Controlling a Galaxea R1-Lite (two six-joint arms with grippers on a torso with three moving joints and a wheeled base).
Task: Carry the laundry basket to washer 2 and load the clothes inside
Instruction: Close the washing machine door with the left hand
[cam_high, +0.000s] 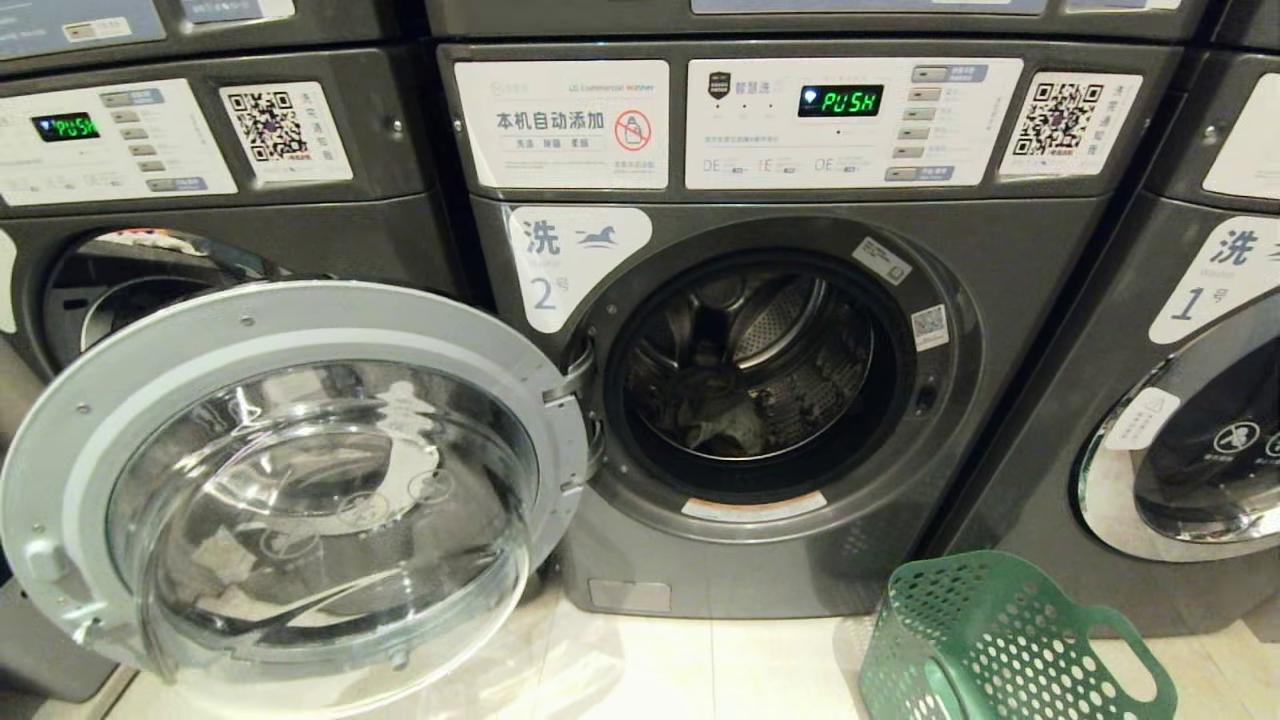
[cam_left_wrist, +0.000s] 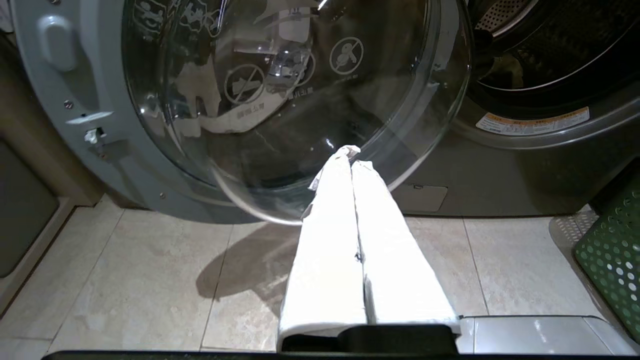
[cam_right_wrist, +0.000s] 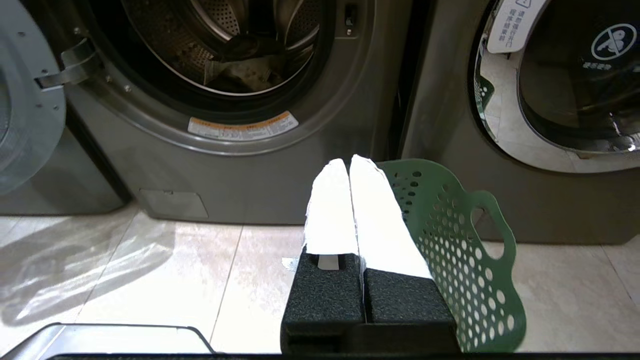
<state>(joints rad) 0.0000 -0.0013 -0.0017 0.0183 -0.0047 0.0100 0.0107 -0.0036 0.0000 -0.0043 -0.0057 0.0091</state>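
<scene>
Both grippers are closed and empty. The right gripper is just beside the laundry basket; the clothes, soft and light, lie ahead inside washer 2. The left gripper faces the door.

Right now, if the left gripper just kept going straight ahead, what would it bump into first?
Most likely the open glass door of washer 2. The left gripper, fingers shut, points at the door's lower rim, though how far off is hard to judge.

Washer 2 display reads "PUSH".
</scene>
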